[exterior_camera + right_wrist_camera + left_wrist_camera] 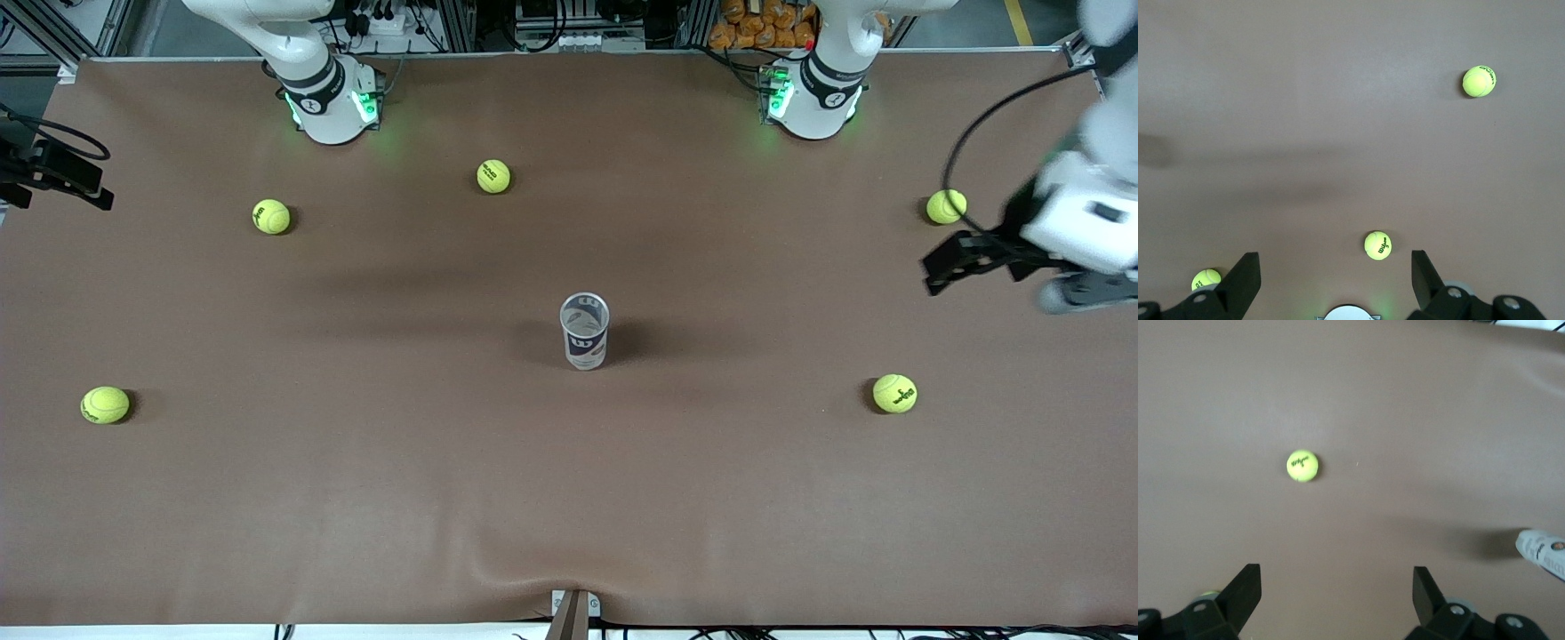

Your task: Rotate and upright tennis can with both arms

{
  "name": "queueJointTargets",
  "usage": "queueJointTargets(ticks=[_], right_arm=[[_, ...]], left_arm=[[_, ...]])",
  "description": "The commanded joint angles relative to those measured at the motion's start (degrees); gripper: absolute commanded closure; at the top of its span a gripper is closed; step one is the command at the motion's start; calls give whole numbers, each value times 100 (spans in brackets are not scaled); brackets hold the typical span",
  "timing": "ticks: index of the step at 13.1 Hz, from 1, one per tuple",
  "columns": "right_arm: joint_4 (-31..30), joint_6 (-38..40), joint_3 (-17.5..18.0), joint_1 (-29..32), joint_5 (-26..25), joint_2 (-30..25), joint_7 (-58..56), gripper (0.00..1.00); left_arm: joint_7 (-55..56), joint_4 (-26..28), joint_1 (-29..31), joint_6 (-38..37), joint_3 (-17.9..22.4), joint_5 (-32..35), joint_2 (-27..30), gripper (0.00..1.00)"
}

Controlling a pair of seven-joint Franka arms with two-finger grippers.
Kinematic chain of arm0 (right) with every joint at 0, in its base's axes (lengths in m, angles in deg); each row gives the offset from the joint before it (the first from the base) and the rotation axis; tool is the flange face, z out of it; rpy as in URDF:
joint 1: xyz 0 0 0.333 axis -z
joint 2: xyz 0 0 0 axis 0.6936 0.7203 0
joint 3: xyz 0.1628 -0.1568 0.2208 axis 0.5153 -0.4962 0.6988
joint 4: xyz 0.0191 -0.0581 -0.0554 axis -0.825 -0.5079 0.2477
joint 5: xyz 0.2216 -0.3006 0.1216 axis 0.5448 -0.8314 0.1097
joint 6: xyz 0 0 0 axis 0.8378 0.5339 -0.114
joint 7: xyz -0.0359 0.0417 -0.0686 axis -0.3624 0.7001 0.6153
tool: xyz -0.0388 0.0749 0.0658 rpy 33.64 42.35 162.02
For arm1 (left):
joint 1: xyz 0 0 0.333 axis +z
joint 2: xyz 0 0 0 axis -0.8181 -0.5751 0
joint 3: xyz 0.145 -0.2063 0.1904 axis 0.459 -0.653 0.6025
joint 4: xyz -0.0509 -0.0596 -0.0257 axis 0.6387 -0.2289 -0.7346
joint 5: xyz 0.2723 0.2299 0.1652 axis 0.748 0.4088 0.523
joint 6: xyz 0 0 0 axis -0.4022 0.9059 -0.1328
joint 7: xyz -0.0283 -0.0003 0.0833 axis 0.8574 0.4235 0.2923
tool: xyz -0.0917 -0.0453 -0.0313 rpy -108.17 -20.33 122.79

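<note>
A: Where is the can (585,331)?

B: It stands upright mid-table (569,498), open rim up, nothing touching it. The task looks as good as done.

A: What could go wrong?

B: The can is tall, slim and empty-looking, so any brush from an arm swinging over the middle would likely tip it. A ball (894,393) rolling into it could probably do the same. The balls lie well apart from it though.

A: And the left gripper (944,267)?

B: It hangs over the left arm's end of the table, near a ball (945,206). In the left wrist view the fingers (1245,590) are spread wide, holding nothing and touching nothing.

A: The right gripper (1335,280)?

B: It shows at the left edge of the front view, up in the air over balls (1377,245) near its own base. It is spread wide too, and empty. That arm waits.
</note>
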Motion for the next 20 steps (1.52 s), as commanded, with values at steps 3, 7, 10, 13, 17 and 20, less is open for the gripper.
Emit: queueJointTargets(ticks=[3, 7, 10, 13, 17, 20], right_arm=[[42, 58, 13, -8, -49, -1, 62, 0], [42, 58, 13, -8, -49, -1, 62, 0], [42, 58, 13, -8, -49, 7, 62, 0], [42, 58, 13, -8, -49, 8, 62, 0], [42, 58, 13, -8, -49, -1, 62, 0], [42, 58, 13, -9, -49, 8, 71, 0]], left_arm=[[-130, 1510, 274, 300, -99, -188, 886, 0], [-191, 1864, 274, 274, -108, -180, 1072, 0], [-1051, 1697, 300, 257, -38, -101, 1019, 0], [-1036, 1652, 450, 99, -46, -100, 1071, 0], [-1079, 1293, 441, 90, -38, -83, 993, 0], [-1053, 1275, 441, 90, -38, -83, 993, 0]])
